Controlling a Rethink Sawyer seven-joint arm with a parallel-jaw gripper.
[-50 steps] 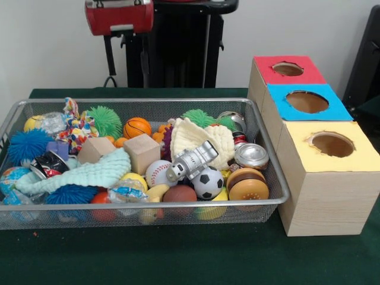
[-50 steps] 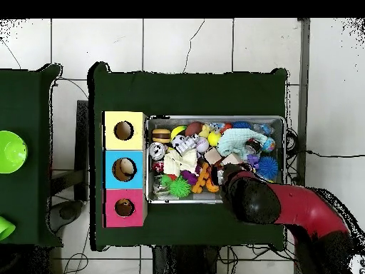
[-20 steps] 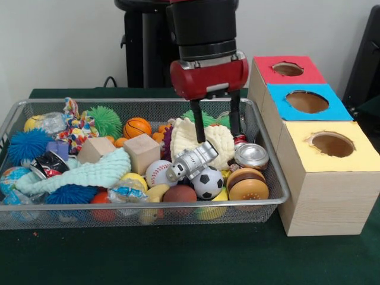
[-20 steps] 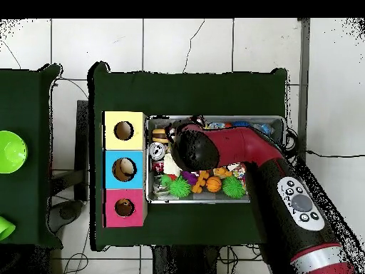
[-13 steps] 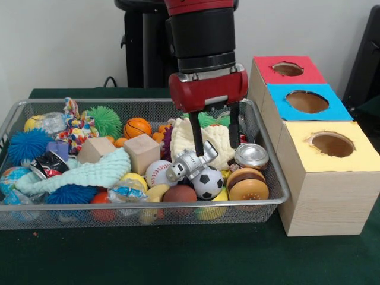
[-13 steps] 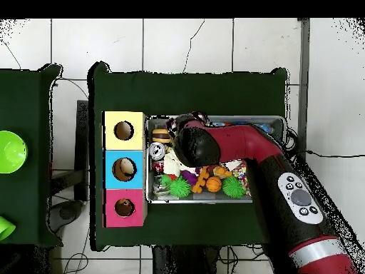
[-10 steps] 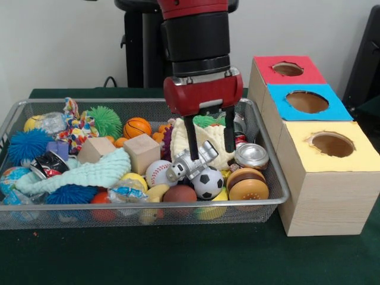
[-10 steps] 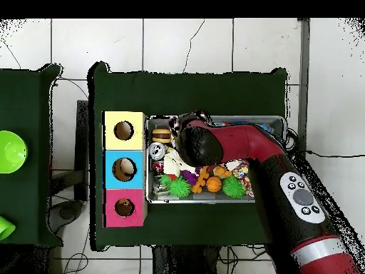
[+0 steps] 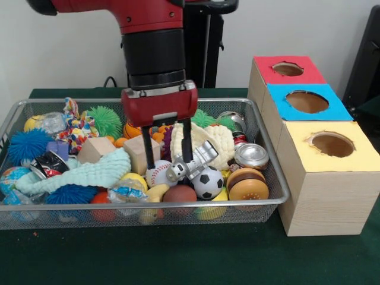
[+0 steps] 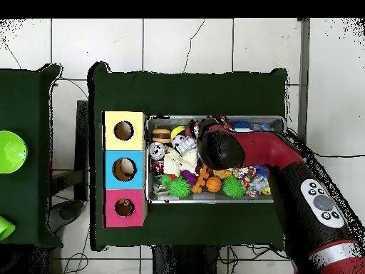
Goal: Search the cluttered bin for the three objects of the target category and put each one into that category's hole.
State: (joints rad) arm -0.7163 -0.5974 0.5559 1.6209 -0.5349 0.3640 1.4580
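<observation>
On the green bench (image 9: pixel 178 261), the wire bin (image 9: pixel 148 222) stands beside a row of three wooden boxes with holes in their tops: the yellow box (image 9: pixel 332 172) nearest, the blue box (image 9: pixel 306 102) behind it, and the red box (image 9: pixel 288 69) farthest. At the bin's near wall lie a brown ball (image 9: pixel 179 193), a toy burger (image 9: pixel 248 185), a soccer ball (image 9: pixel 208 183), and a pale yellow curved toy (image 9: pixel 155 193) half buried among wrapped odds and ends. Just behind them sit a baseball (image 9: pixel 157 173) and a silver toy robot (image 9: pixel 191 161). The hand (image 9: pixel 168 164) hangs low over the pile with its two fingers (image 9: pixel 187 142) parted almost fully and gripping nothing, one tip by the baseball, the other against the robot. Left of it are a mint cloth (image 9: pixel 83 174), two wooden blocks (image 9: pixel 141 151) and blue spiky balls (image 9: pixel 27 144). Farther back lie a cream knitted cloth (image 9: pixel 219 142), a tin can (image 9: pixel 252 155), a basketball (image 9: pixel 132 129) partly hidden by the arm (image 9: pixel 155 53), and green spiky balls (image 9: pixel 105 120). No tiger-striped toy shows clearly.
</observation>
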